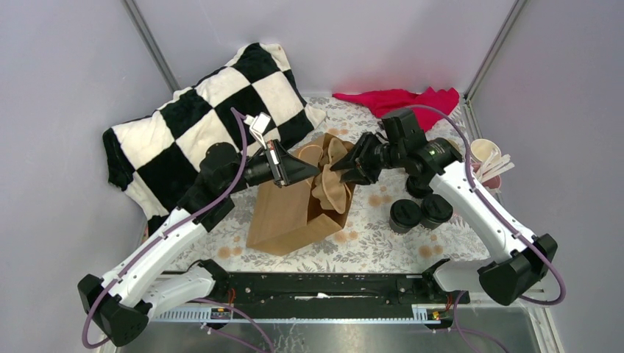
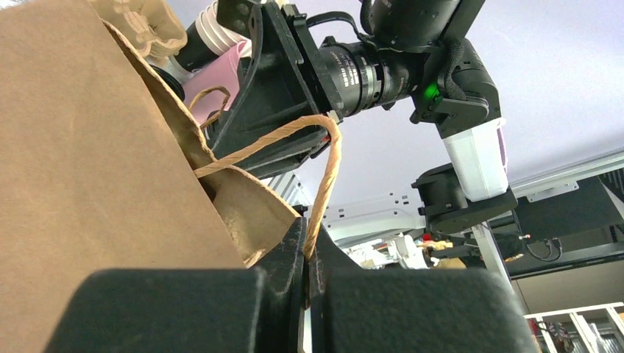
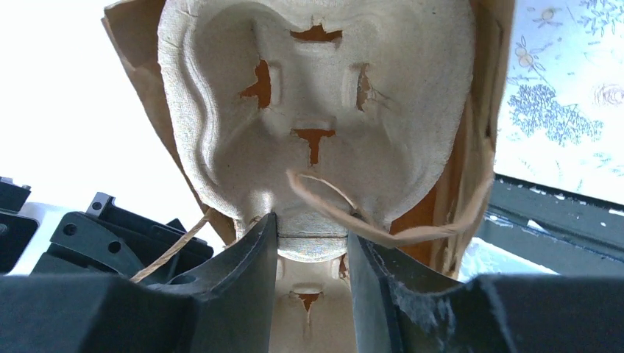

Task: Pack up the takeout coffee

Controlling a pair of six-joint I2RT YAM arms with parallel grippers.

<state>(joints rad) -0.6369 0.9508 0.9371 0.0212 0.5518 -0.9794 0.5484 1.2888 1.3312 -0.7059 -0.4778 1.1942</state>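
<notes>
We read no txt, labels, brand names, nos. or signs in any of the 3 views; nothing legible on any surface.
</notes>
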